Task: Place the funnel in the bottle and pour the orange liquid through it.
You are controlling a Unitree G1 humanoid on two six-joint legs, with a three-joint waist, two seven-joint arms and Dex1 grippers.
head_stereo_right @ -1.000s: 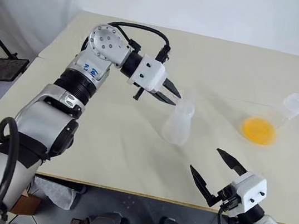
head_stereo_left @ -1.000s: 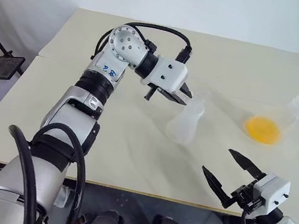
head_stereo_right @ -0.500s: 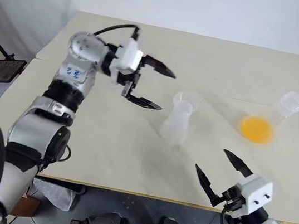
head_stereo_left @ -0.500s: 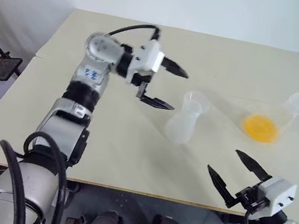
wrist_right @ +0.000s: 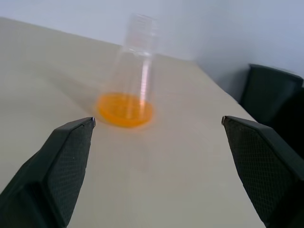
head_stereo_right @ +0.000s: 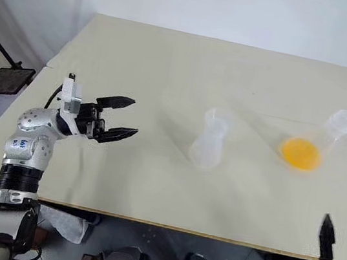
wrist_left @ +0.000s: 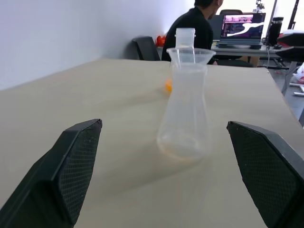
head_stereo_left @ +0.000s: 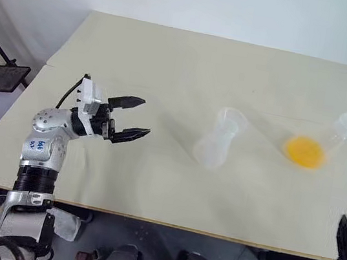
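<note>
Gaping wide and empty, your left pincer (head_stereo_left: 129,117) hovers over the desk (head_stereo_left: 171,58), well apart from the bottle (head_stereo_left: 216,143) with the funnel (wrist_left: 190,56) in its neck; beyond stands the flask (head_stereo_left: 328,141) holding orange liquid (head_stereo_left: 304,151). Your right pincer (wrist_right: 156,161) is likewise wide.

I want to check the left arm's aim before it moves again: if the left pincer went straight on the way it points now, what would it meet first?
Most likely the bottle: it stands upright, funnel in its neck, centred between the open left pincer fingers in the wrist view, bare table between. Depth is hard to judge.
</note>
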